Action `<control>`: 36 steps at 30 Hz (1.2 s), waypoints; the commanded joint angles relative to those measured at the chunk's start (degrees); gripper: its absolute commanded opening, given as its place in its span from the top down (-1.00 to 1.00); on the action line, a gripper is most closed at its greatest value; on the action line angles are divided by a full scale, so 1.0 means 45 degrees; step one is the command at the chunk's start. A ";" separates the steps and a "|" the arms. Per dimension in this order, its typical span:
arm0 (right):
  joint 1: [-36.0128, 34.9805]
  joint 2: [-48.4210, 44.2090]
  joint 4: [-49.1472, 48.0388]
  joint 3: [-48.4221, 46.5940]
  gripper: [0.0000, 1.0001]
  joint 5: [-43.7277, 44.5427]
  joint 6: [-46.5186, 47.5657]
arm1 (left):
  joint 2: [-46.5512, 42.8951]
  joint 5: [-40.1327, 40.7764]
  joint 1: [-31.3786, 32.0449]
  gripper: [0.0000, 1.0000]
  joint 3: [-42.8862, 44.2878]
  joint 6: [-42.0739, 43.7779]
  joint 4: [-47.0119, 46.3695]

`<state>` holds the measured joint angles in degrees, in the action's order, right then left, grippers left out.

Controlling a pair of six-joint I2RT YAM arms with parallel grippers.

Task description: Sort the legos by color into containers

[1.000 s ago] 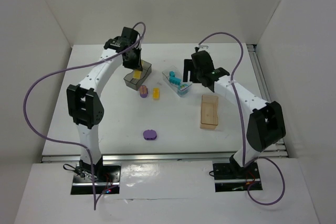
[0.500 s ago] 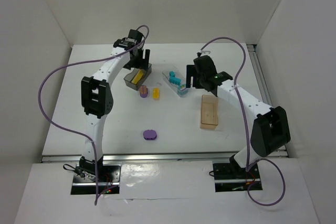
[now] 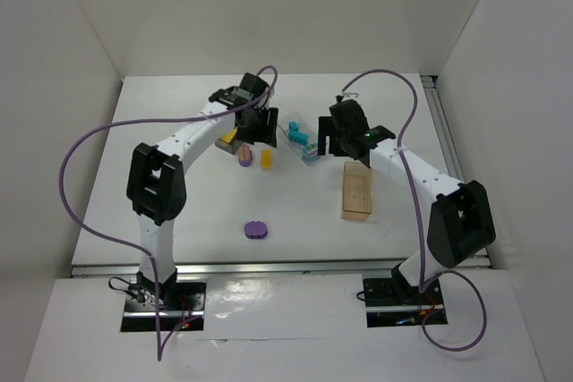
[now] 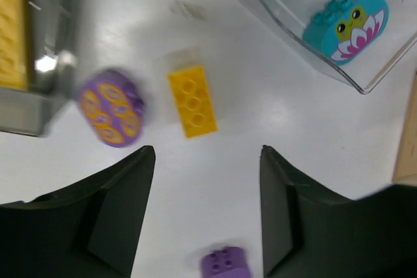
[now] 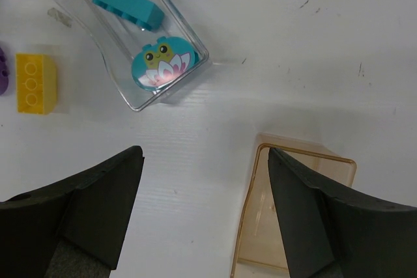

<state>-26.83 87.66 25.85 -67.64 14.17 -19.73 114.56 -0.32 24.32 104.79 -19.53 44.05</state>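
My left gripper [image 3: 259, 128] hangs open and empty above two loose legos: a yellow brick [image 4: 191, 103] and a round purple piece [image 4: 111, 108] with orange markings. Left of them, the dark grey container [image 4: 47, 63] holds a yellow brick [image 4: 13, 30]. The clear container [image 5: 115, 43] holds cyan bricks [image 5: 125, 4] and a round cyan piece [image 5: 163, 62]. My right gripper [image 5: 205, 154] is open and empty, between the clear container and the tan-orange container [image 5: 293, 219]. Another purple piece [image 3: 257, 230] lies alone toward the near edge.
The tan-orange container [image 3: 357, 190] lies lengthwise on the right, with nothing seen in it. White walls enclose the table on three sides. Purple cables loop over both arms.
My left gripper has opened, left the dark grey container, and swung right over the loose legos. The right gripper has shifted slightly nearer.
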 commanded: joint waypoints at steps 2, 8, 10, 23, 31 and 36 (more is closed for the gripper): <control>-0.0190 -0.0533 -0.0236 0.0147 -0.69 0.0014 -0.0148 | -0.0087 0.0458 0.0727 -0.49 -0.1449 -0.2414 -0.1018; -0.0190 -0.0671 -0.0119 0.0265 -0.69 0.0131 -0.0031 | 0.1376 0.1672 0.1237 -0.51 -0.0516 -0.2984 -0.0786; -0.0190 -0.0788 -0.0119 0.0382 -0.69 0.0131 -0.0031 | 0.1786 0.1672 0.1237 -0.43 -0.0514 -0.2984 -0.0786; 0.0044 -0.0788 -0.0119 0.0753 -0.69 0.0131 0.0087 | 0.2901 0.2806 0.1374 -0.01 0.0267 -0.2986 -0.0512; 0.0044 -0.0788 -0.0119 0.0753 -0.69 0.0014 0.0087 | 0.2764 0.2531 0.1374 -0.40 0.0792 -0.2263 -0.0512; 0.0044 -0.0788 -0.0001 0.0753 -0.69 -0.0103 0.0087 | 0.3466 0.2531 0.1374 -1.00 0.1633 -0.1056 -0.0512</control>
<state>-26.96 86.37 25.87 -64.42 14.09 -19.81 128.25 11.29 30.22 108.92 -28.56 42.02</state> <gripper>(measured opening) 0.844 0.992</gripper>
